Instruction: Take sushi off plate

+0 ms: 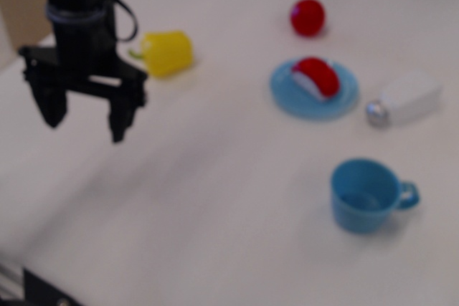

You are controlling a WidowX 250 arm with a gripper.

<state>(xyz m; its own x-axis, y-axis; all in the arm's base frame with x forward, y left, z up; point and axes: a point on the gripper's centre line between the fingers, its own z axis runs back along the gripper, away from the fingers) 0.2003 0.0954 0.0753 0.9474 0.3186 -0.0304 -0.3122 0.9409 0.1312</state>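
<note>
The sushi (316, 77), an oblong piece with a glossy red top over a white base, lies on the round light-blue plate (290, 98) at the right of the table. My black gripper (84, 127) hangs at the far left, well away from the plate. Its two fingers (118, 123) point down and stand wide apart, with nothing between them.
A red ball (308, 16) sits behind the plate. A yellow toy pepper (167, 53) lies just right of the gripper. A white bottle with a silver cap (406, 98) lies right of the plate. A blue cup with a handle (366, 195) stands in front.
</note>
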